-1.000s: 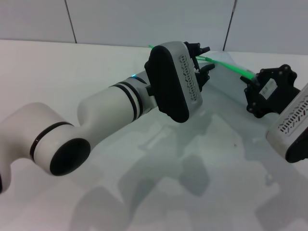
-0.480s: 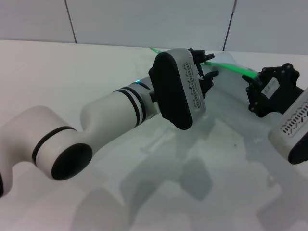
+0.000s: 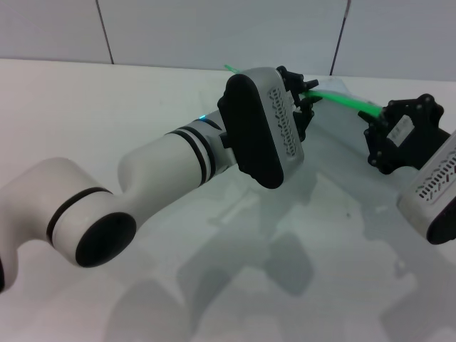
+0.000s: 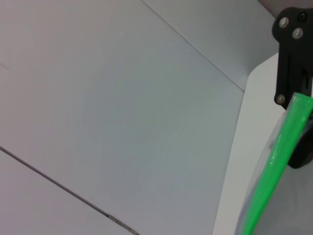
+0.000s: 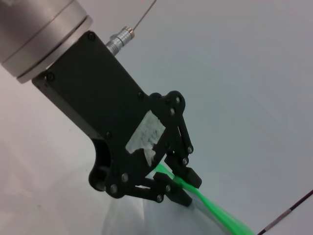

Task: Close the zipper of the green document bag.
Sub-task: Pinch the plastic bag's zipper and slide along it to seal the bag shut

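The zipper (image 3: 342,100) shows in the head view as a thin bright green strip running from the upper middle of the frame toward the right, between the two grippers. It edges the green document bag (image 3: 335,185), whose clear, pale plastic spreads over the white table (image 3: 107,107) across the centre and right of the frame, with soft reflections on its surface.

The left gripper (image 3: 303,96) sits just above centre in the head view, past the large white and black wrist housing of the left arm, which reaches in from the lower left. The right wrist view shows this gripper from the side (image 5: 188,188): its black fingertips (image 5: 191,177) are slightly open around the green strip, not yet pinching the zipper, and the strip leaves them toward the lower right of that frame. In the left wrist view the zipper (image 4: 274,166) climbs from the bottom edge to the right side, where it meets a black finger (image 4: 293,58).

The right gripper (image 3: 374,135) is at the right edge of the head view, its black body beside the far end of the green strip. Its fingers are closed on the strip.
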You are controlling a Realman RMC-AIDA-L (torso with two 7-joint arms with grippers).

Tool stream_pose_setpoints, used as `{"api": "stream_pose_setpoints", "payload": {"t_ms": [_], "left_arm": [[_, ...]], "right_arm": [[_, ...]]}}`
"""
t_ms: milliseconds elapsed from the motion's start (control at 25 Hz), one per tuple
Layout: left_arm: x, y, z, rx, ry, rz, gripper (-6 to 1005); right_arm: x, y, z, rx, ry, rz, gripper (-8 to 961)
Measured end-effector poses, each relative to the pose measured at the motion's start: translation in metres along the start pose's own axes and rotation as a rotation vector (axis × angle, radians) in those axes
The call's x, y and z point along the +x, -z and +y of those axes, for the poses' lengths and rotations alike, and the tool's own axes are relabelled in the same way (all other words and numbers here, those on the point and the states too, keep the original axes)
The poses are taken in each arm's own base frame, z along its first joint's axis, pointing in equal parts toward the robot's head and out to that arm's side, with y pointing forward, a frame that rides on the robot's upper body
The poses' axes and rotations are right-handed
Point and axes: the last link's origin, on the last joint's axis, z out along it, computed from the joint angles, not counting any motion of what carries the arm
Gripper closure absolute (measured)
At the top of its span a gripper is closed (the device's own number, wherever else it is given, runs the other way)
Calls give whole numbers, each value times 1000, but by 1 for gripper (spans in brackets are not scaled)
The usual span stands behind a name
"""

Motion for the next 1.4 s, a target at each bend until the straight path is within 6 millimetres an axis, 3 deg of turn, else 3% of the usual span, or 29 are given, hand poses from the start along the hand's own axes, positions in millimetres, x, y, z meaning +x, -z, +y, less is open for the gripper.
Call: {"api": "stream_pose_setpoints", "payload": {"t_ms": [520, 1400], "left_arm": [[-2, -2, -1, 2, 21, -8, 901], [-16, 0, -1, 18, 36, -43, 916]], "right_arm": [[-4, -1, 2, -8, 4, -12, 905], [-7, 4, 0, 6, 3, -19, 905]]}}
